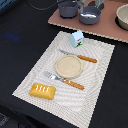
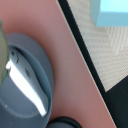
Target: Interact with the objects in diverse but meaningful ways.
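A grey two-handled pot (image 1: 90,15) stands on the pink board (image 1: 107,25) at the back. In the wrist view this pot (image 2: 20,55) holds the white fish-shaped piece (image 2: 26,82). My gripper (image 1: 98,4) hangs just above the pot at the frame's top edge; its jaws are too cropped to read. The white-blue-green carton (image 1: 76,38) stands upright at the placemat's far edge and shows in the wrist view (image 2: 114,13). The golden scored bread loaf (image 1: 43,90) lies on the placemat's near corner. The brown sausage is out of view.
A second grey pot (image 1: 68,8) stands beside the first, on the exterior view's left. A tan bowl (image 1: 122,17) sits at the board's right. The striped placemat (image 1: 95,82) carries a beige plate (image 1: 68,66), an orange-handled knife (image 1: 80,56) and a fork (image 1: 65,80).
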